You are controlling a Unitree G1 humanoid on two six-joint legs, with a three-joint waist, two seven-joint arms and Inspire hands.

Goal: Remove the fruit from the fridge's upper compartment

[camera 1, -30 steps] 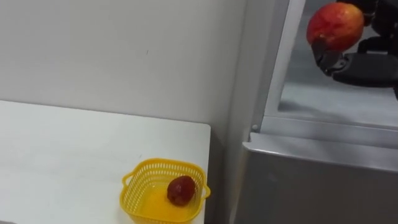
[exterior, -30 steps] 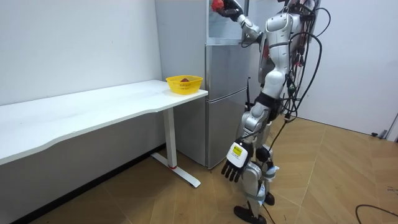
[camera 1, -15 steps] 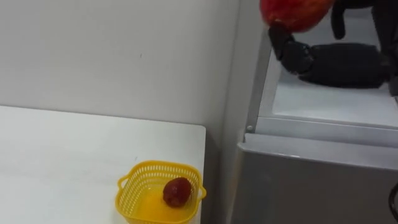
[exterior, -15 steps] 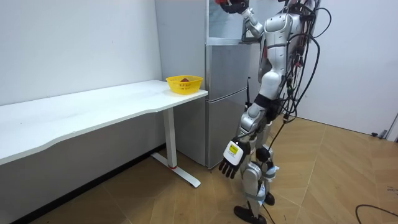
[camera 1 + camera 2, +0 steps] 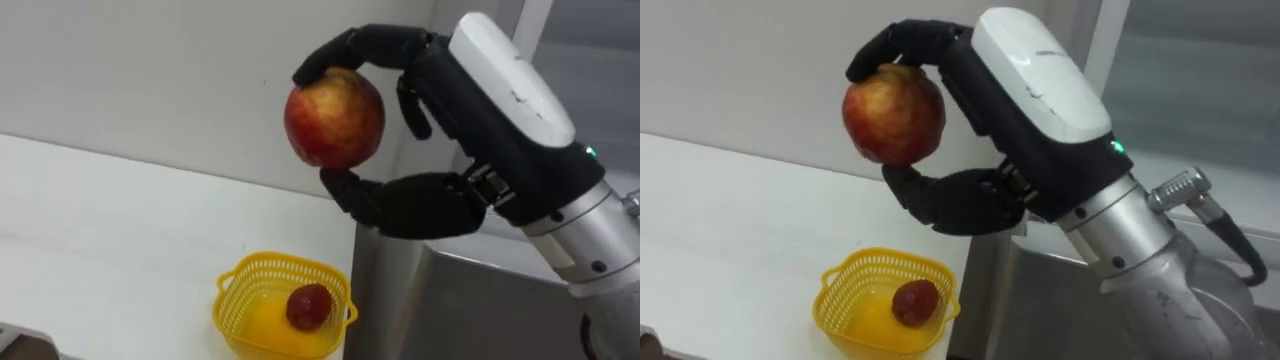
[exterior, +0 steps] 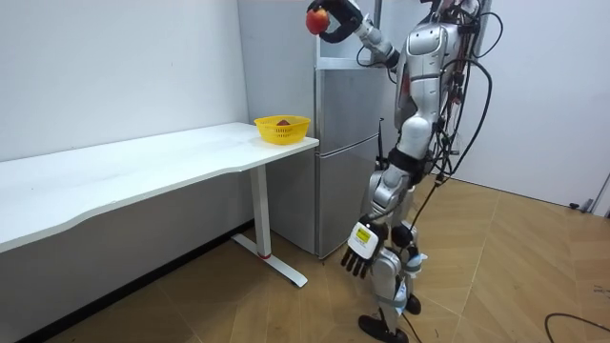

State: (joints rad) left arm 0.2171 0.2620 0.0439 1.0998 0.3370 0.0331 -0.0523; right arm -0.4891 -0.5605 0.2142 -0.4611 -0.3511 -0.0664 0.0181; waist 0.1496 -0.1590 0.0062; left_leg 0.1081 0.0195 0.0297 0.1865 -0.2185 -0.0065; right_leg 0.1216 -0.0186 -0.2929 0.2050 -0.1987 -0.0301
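The right robot hand (image 5: 450,120) has swung away from the fridge (image 6: 343,143) since 1 second ago. Then it held the apple (image 5: 334,116) up at the fridge's upper part, at the top right of the eye view. Now the room view shows the raised arm reaching out toward that view's left, past the fridge's edge, with the apple in front of the fridge's grey side. The robot stands where it stood, at the fridge, upright, beside the end of the table (image 5: 120,240).

The right robot hand is closed round the apple. Its dark fingers (image 5: 350,45) curl over the top of the fruit and its thumb (image 5: 390,205) lies under it, so the fruit is clamped between them. The apple is red with a yellowish patch and is held in the air, high above the table's end and touching nothing but the hand.

The left robot hand (image 6: 360,251) hangs low beside the robot's legs with its fingers loose and spread, holding nothing.

A yellow basket (image 5: 235,300) with a latticed wall stands on the white table, near the table's edge and just beside the fridge. In the eye views it lies below the apple and well apart from it. In the basket lies 1 small dark-red fruit (image 5: 309,306), resting on the bottom toward the side nearer the fridge.
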